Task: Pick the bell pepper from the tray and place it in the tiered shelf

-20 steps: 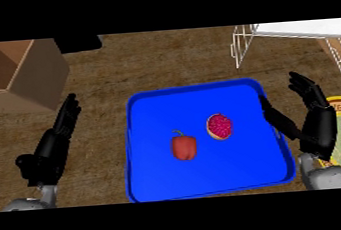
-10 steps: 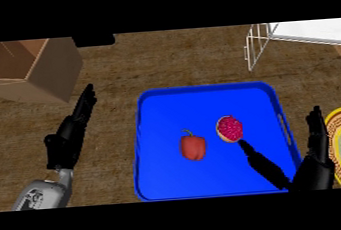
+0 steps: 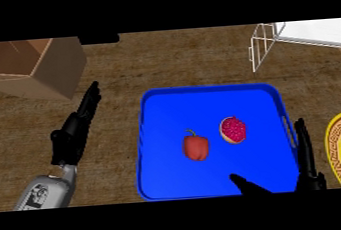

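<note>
Counter (image 3: 199, 65): rough-grained brown wood. Tray (image 3: 160, 137): smooth blue plastic. Shelf (image 3: 268, 47): thin white wire. Box (image 3: 30, 66): matt cardboard.

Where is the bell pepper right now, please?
In the head view, the bell pepper lies mid-tray, just left of the halved pomegranate.

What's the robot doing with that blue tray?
The robot is meant to move the red bell pepper from the blue tray to the white wire shelf. The pepper lies on the tray beside a cut pomegranate, untouched. The right hand is open at the tray's near right corner. The left hand rests open on the counter, left of the tray.
</note>
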`<state>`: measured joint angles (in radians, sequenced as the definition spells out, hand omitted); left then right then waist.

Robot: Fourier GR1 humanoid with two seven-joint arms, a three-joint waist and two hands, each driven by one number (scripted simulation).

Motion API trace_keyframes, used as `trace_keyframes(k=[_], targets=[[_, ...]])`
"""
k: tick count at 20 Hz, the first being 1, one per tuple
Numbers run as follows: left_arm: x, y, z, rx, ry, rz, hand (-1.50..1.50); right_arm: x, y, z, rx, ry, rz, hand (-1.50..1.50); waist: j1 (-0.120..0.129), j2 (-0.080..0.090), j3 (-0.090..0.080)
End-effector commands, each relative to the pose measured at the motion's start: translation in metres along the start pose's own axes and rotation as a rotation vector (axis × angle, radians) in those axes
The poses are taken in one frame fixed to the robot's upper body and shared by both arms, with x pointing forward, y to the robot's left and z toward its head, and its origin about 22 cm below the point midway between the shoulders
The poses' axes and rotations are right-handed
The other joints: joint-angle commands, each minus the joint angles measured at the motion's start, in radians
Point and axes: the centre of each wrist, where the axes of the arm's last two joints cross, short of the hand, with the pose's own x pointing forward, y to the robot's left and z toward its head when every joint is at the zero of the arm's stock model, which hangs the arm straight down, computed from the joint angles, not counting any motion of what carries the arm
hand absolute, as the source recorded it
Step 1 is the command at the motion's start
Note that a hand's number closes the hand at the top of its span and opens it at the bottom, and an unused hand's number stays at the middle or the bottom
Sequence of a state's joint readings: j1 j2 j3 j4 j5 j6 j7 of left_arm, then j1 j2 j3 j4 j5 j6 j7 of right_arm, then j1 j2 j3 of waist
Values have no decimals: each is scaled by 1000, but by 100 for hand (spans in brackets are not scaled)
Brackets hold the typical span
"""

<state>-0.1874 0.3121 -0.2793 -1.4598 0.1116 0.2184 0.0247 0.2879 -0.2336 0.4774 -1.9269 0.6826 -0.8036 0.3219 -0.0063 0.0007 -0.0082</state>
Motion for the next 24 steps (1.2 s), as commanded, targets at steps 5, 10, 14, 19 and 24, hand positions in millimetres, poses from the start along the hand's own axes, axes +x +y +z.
trace_keyframes(k=[5,10,14,19,24], targets=[[-2,-5,1,-10,-9,-3,0,27,-4,8,225,153,341,-150,13,2,-3],[1,-2,-6,-25,-7,-22,0,66,0,3,275,213,539,-150,22,3,-3],[-5,-18,0,-16,-14,9,0,119,10,13,281,256,598,-150,16,-3,3],[-4,-22,-5,-16,3,2,0,152,26,21,270,252,627,-150,13,-1,5],[-9,-2,-6,-17,2,-1,0,158,50,18,248,233,638,-150,17,0,6]])
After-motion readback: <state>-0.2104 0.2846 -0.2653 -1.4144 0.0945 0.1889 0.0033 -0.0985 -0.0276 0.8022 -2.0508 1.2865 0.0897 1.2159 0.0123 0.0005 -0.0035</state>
